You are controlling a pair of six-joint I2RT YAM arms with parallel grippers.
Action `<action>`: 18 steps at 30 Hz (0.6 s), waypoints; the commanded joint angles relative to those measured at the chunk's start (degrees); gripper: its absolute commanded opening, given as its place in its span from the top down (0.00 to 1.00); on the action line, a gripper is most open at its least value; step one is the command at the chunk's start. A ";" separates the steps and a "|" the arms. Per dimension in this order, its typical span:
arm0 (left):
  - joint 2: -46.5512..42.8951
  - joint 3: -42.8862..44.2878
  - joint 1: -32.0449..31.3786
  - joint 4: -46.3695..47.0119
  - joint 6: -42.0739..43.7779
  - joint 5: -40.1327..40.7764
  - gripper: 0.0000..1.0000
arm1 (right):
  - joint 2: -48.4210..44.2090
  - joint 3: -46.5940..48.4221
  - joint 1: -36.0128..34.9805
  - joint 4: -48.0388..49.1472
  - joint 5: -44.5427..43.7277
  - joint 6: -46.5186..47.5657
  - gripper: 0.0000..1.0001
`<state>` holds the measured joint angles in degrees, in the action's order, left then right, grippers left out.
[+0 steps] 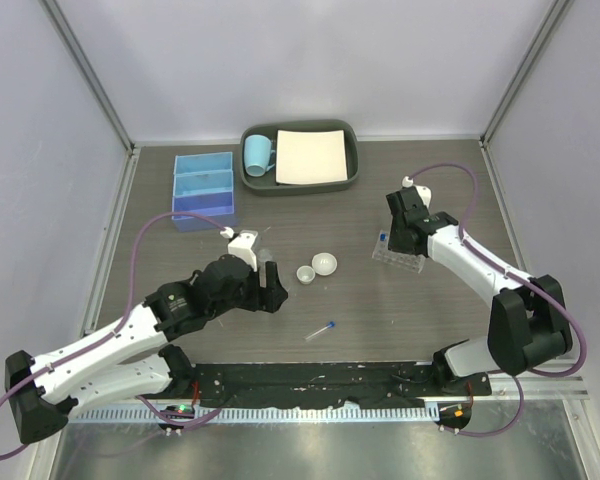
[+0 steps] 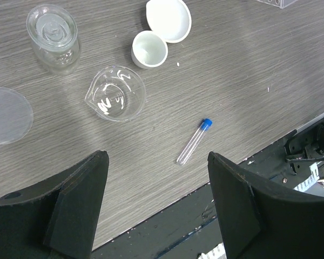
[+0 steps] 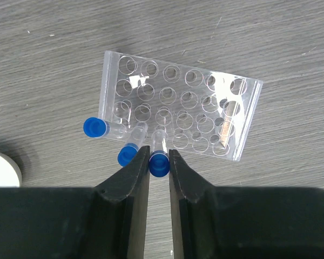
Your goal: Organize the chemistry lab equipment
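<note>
Tabletop [image 1: 400, 320] mid-sort: blue box [image 1: 204, 190] waits far left, clear tube rack [image 3: 205, 86] sits on the right. Right jaws, above the rack's near edge, are clamped on a blue-capped tube [image 3: 159, 164] whose tip meets a near-row hole, just beside two more capped tubes [image 3: 95, 128] along that edge. Seating it well likely means holding it upright, lowering straight, and letting go only once it bottoms out. Left jaws hang wide apart to the left of a loose tube [image 2: 194, 141] lying flat near centre, probably the next pick.
</note>
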<state>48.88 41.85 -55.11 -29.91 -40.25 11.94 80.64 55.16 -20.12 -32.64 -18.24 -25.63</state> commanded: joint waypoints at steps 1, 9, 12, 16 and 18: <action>0.07 -0.10 0.09 0.38 0.44 0.54 0.22 | 0.22 -0.84 0.08 2.32 0.13 -0.48 0.76; 2.44 -0.19 0.09 0.73 0.70 1.06 0.23 | -0.57 -0.93 0.17 2.23 -0.04 -1.00 0.69; 3.23 0.16 0.09 0.82 1.05 1.15 0.23 | -0.66 -0.84 0.17 1.97 -0.22 -1.00 0.67; 4.29 1.13 0.09 1.08 1.66 0.54 0.24 | -2.58 -0.49 0.08 0.92 -1.01 -1.18 0.64; 4.55 1.57 0.09 1.17 2.02 0.10 0.25 | -3.99 0.13 0.08 -0.22 -1.53 -1.27 0.62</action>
<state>53.01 41.85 -55.11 -29.89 -39.77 12.01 80.71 54.30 -20.12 -32.25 -18.00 -25.96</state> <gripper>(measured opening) 0.760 0.367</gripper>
